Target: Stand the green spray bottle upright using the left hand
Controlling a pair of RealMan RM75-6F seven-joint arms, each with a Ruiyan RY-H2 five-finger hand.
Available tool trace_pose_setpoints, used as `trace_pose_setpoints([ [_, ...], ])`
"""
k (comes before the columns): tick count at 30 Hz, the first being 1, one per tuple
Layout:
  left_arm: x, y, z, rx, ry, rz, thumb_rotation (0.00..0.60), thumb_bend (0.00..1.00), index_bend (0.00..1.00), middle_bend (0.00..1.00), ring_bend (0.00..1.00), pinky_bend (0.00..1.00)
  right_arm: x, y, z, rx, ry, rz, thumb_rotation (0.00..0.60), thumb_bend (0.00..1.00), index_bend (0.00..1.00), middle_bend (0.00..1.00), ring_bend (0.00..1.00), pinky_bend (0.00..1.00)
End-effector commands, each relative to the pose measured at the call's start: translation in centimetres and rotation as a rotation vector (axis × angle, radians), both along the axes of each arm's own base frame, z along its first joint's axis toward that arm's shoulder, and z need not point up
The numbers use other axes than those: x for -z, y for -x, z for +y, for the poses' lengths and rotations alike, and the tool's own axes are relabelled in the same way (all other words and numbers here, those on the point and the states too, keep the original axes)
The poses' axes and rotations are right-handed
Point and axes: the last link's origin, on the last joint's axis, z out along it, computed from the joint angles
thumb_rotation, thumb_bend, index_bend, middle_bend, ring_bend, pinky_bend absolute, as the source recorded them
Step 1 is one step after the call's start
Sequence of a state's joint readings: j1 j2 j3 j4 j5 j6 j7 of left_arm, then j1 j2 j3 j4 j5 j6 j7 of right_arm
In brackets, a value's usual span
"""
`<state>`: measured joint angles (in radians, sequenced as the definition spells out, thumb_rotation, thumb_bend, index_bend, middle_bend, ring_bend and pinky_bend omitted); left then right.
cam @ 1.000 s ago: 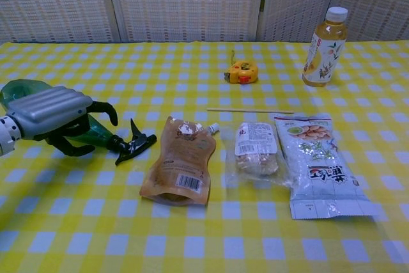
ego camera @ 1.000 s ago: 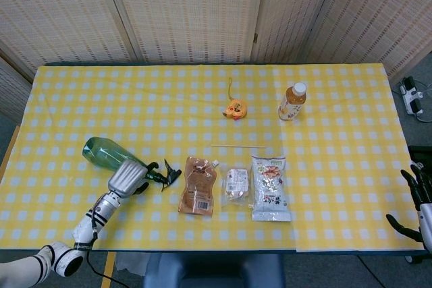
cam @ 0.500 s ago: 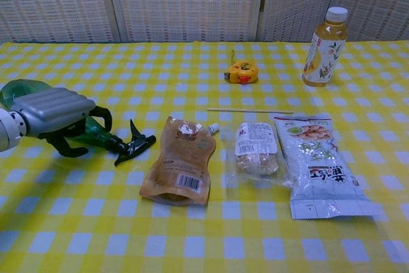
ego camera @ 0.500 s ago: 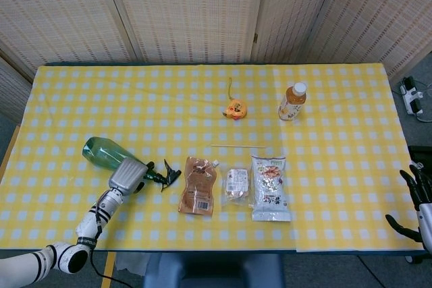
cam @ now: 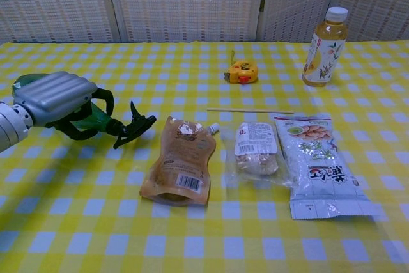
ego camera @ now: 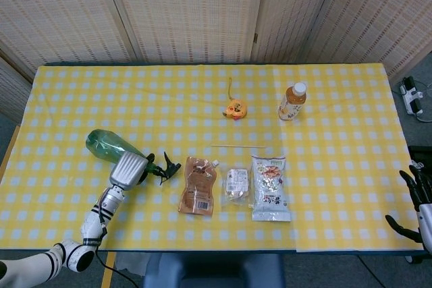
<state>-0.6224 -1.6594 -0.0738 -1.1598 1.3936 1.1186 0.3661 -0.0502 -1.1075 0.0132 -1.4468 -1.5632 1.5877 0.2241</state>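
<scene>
The green spray bottle [ego camera: 108, 146] lies on its side at the left of the yellow checked table [ego camera: 337, 166], its black trigger head [ego camera: 166, 166] pointing right. My left hand [ego camera: 128, 169] wraps over the bottle's neck and grips it. In the chest view the left hand [cam: 56, 100] covers most of the green spray bottle [cam: 97, 117], whose trigger head [cam: 133, 126] hangs a little above the cloth with a shadow under it. My right hand [ego camera: 416, 200] sits off the table's right edge, fingers apart and holding nothing.
Just right of the trigger head lies a brown pouch [cam: 179, 167], then two snack packs [cam: 257, 148] [cam: 316, 167]. A thin stick [cam: 249, 110], an orange tape measure [cam: 241, 71] and an upright tea bottle [cam: 325, 46] stand further back.
My left hand has closed around the bottle and raised it slightly off the cloth, shifting it up and a little right. The right hand has not moved.
</scene>
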Motion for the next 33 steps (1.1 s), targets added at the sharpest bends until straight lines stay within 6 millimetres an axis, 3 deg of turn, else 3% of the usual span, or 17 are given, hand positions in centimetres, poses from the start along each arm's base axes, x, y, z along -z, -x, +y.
trace_pose_setpoints([
  [1, -0.4, -0.2, -0.4, 0.016, -0.015, -0.043, 0.600, 0.38, 0.73, 1.00, 1.00, 1.00, 0.1, -0.1, 0.0, -0.003, -0.001, 0.000, 0.600, 0.24, 0.00, 0.00, 0.00, 0.00],
  [5, -1.8, -0.5, -0.8, -0.061, 0.021, -0.214, 0.600, 0.38, 0.74, 1.00, 1.00, 1.00, 0.1, -0.2, 0.0, -0.010, -0.006, -0.006, 0.600, 0.24, 0.00, 0.00, 0.00, 0.00],
  [19, -12.7, -2.1, 0.0, -0.204, -0.186, -0.779, 0.600, 0.42, 0.75, 1.00, 1.00, 1.00, 0.6, -1.1, 0.2, -0.054, -0.008, 0.006, 0.600, 0.24, 0.00, 0.00, 0.00, 0.00],
  [26, -15.9, -1.4, -0.6, -0.307, -0.241, -0.860, 0.600, 0.42, 0.76, 1.00, 1.00, 1.00, 1.3, -1.5, -0.5, -0.073, -0.043, 0.005, 0.600, 0.24, 0.00, 0.00, 0.00, 0.00],
  [33, -17.7, -0.7, -0.6, -0.491, -0.146, -0.923, 0.600, 0.43, 0.76, 1.00, 1.00, 1.00, 2.0, -1.6, -0.9, -0.076, -0.077, 0.005, 0.600, 0.24, 0.00, 0.00, 0.00, 0.00],
])
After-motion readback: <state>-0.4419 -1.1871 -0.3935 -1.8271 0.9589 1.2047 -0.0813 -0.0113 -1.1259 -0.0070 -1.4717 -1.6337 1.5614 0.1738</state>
